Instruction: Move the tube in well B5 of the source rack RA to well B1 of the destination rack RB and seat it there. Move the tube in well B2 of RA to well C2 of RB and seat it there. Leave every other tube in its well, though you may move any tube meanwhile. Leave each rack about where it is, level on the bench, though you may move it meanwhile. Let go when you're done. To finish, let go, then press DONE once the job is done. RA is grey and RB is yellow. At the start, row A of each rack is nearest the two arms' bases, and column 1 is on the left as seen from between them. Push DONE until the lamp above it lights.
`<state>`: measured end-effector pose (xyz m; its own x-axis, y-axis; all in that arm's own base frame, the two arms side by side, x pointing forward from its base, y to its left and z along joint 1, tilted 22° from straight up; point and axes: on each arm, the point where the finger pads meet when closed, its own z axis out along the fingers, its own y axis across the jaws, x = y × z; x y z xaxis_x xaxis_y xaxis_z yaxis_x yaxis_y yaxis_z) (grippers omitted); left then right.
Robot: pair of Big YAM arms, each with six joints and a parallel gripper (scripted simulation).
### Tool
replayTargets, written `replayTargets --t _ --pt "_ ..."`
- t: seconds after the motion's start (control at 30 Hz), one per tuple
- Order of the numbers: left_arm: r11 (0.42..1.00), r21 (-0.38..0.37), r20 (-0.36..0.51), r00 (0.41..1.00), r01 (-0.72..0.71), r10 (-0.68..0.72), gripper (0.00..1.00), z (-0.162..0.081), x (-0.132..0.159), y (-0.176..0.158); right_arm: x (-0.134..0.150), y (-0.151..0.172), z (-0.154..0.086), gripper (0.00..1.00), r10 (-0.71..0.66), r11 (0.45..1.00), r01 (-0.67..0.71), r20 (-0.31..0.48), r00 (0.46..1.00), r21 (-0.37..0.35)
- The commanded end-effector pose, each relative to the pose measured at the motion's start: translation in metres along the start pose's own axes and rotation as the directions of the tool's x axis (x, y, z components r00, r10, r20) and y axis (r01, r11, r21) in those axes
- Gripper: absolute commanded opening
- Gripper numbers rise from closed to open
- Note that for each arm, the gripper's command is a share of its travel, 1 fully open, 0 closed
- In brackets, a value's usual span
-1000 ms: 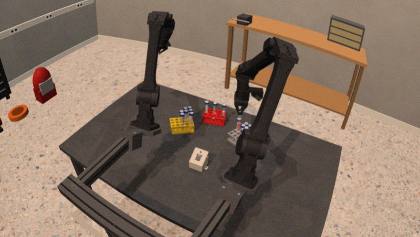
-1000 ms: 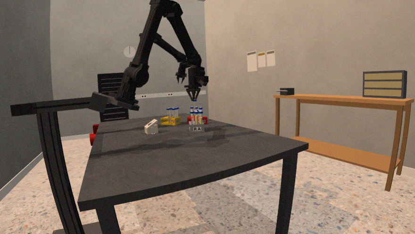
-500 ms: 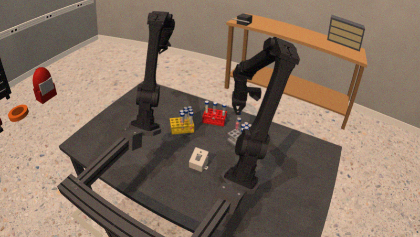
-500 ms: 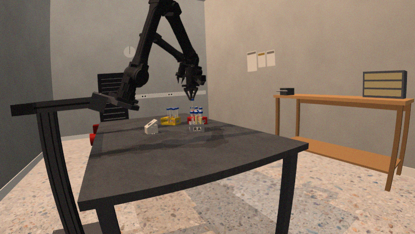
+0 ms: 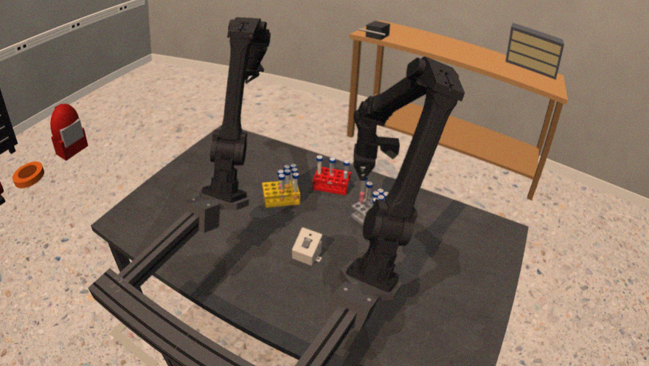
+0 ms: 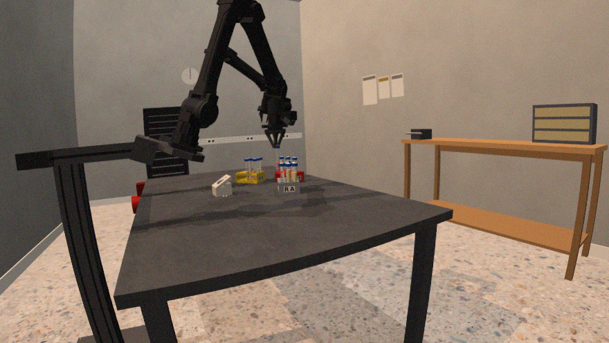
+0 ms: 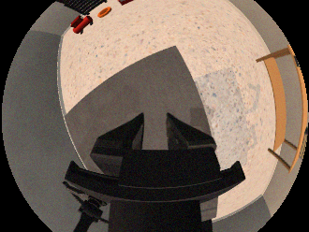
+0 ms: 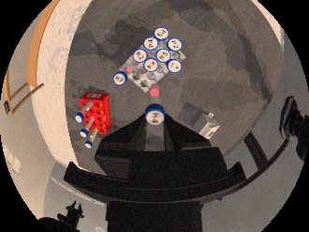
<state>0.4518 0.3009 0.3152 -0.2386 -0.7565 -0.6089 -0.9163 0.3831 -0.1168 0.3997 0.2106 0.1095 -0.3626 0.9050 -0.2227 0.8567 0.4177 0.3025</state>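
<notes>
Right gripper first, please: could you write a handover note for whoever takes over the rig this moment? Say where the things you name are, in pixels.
Right gripper (image 5: 363, 176) (image 6: 275, 144) (image 8: 154, 121): shut on tube H4 (image 6: 277, 155) (image 8: 154, 113), upright above the grey rack RA (image 5: 357, 217) (image 6: 288, 188) (image 8: 139, 83).
Left gripper (image 5: 251, 79) (image 7: 155, 117) (image 8: 75, 206): open, holding nothing.
Done: H4 is out of its well; I cannot tell which.
Left: seat H4 if it is a job tube. Check wells B1 and C2 in yellow rack RB (image 5: 282, 200) (image 6: 243, 180), then let go and press DONE.

Top looks down, exterior stands low beyond one table end; both cover the racks.
</notes>
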Motion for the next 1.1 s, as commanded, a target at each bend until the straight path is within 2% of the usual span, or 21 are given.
replayTargets --t 0.0,0.53,0.57,0.6,1.07 --pt "1.000 0.022 0.030 0.999 0.013 -0.013 0.30 -0.013 -0.015 -0.005 0.009 0.001 -0.008 0.00 0.012 0.999 -0.013 -0.007 1.000 -0.035" --pt "1.000 0.022 0.030 0.999 0.013 -0.013 0.30 -0.013 -0.015 -0.005 0.026 -0.016 -0.007 0.00 0.011 0.999 -0.012 -0.008 1.000 -0.030" --pt "1.000 0.022 0.030 0.999 0.013 -0.013 0.30 -0.013 -0.015 -0.005 0.032 -0.006 -0.002 0.00 0.010 1.000 -0.010 -0.006 1.000 -0.025" --pt "1.000 0.022 0.030 0.999 0.013 -0.013 0.30 -0.013 -0.015 -0.005 0.034 0.005 -0.008 0.00 0.013 0.999 -0.013 -0.009 1.000 -0.036" --pt "1.000 0.022 0.030 0.999 0.013 -0.013 0.30 -0.013 -0.015 -0.005 0.062 0.031 -0.008 0.00 0.009 1.000 -0.009 -0.008 1.000 -0.023"
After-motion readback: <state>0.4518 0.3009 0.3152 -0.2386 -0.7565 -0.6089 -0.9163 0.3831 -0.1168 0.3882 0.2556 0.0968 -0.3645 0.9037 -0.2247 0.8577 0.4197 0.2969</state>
